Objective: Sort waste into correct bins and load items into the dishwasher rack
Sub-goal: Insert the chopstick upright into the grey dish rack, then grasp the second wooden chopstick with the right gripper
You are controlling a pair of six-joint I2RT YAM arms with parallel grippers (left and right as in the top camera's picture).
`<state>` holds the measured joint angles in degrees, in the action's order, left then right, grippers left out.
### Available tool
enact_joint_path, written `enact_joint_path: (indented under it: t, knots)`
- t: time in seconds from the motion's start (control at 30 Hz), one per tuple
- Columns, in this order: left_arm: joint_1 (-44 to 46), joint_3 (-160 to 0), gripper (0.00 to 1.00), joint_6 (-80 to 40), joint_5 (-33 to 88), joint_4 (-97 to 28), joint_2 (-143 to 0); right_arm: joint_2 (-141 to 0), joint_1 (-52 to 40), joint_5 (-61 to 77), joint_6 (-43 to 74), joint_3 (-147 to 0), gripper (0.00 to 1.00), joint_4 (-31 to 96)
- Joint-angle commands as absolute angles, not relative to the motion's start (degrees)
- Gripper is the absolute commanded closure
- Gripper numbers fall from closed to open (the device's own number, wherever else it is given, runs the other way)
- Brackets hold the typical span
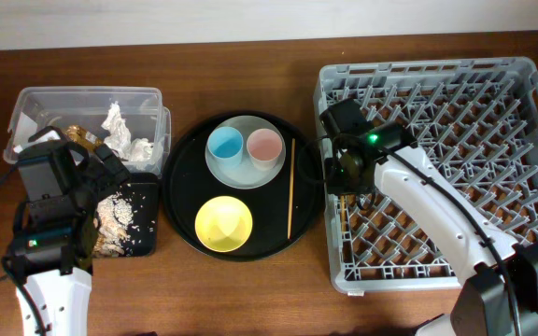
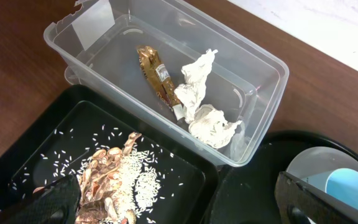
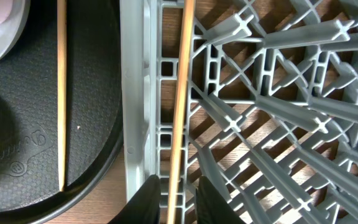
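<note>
My right gripper (image 3: 178, 202) hangs over the left edge of the grey dishwasher rack (image 1: 437, 67). Its jaws are slightly open around one wooden chopstick (image 3: 180, 93), with a small gap on each side. That chopstick lies along the rack's left wall. The other chopstick (image 1: 290, 187) lies on the round black tray. The blue cup (image 1: 224, 146) and pink cup (image 1: 265, 146) stand on the pale plate (image 1: 241, 175), and the yellow bowl (image 1: 224, 224) sits in front of them. My left gripper (image 2: 182, 202) is wide open above the shallow black tray (image 2: 42, 143), which holds food scraps (image 2: 114, 174). The clear tub (image 2: 104, 37) contains the wrapper (image 2: 154, 71) and crumpled paper (image 2: 197, 93).
The large round black tray (image 1: 180, 187) sits between the bins and the rack. Bare wooden table runs along the front and back edges. The rack's upright pegs (image 3: 278, 74) crowd the space right of my right gripper.
</note>
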<state>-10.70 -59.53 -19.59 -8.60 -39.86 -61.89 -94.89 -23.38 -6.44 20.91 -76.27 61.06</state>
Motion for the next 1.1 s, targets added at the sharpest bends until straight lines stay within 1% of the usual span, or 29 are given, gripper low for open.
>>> enact_joint_path:
  t: [0.0, 0.17, 0.23, 0.3, 0.37, 0.43, 0.53, 0.63, 0.73, 0.93, 1.07]
  knots:
    - [-10.94, -60.20, 0.01, -20.32, -8.84, -39.81, -61.80, -95.20, -23.07, -6.57, 21.30, -76.03, 0.78, 60.99]
    - [-10.94, -60.20, 0.01, -20.32, -8.84, -39.83, -61.80, -94.13, -23.14, 1.21, 21.26, -76.69, 0.78, 61.36]
    - [-10.94, -60.20, 0.01, -20.34, -8.84, -39.83, -61.80, -92.71, -23.64, 7.99, 21.28, -78.08, 0.77, 61.34]
    - [-10.94, -60.20, 0.01, -20.34, -8.84, -39.83, -61.80, -90.98, -25.26, 13.37, 21.45, -78.94, 0.77, 60.80]
    - [-10.94, -60.20, 0.01, -20.32, -8.84, -39.86, -61.80, -90.54, -27.94, 13.32, 23.66, -78.94, 0.78, 59.64]
    - [-10.94, -60.20, 0.01, -20.32, -8.84, -39.97, -61.80, -90.96, -31.53, 10.07, 28.18, -78.94, 0.78, 57.58]
    - [-10.94, -60.20, 0.01, -20.34, -8.84, -39.99, -61.80, -93.08, -37.65, -3.57, 37.17, -78.87, 0.76, 55.35]
    - [-10.94, -60.20, 0.01, -20.32, -8.84, -39.99, -61.80, -96.05, -40.36, -12.23, 42.72, -78.54, 0.76, 55.02]
    - [-10.94, -60.20, 0.01, -20.34, -8.84, -40.01, -61.80, -100.31, -40.49, -13.82, 44.05, -78.54, 0.76, 54.48]
    - [-10.94, -60.20, 0.01, -20.32, -8.84, -39.99, -61.80, -108.95, -40.42, -13.82, 44.05, -78.54, 0.76, 49.21]
    - [-10.94, -60.20, 0.01, -20.32, -8.84, -39.99, -61.80, -111.77, -40.38, -13.82, 44.03, -78.52, 0.77, 45.63]
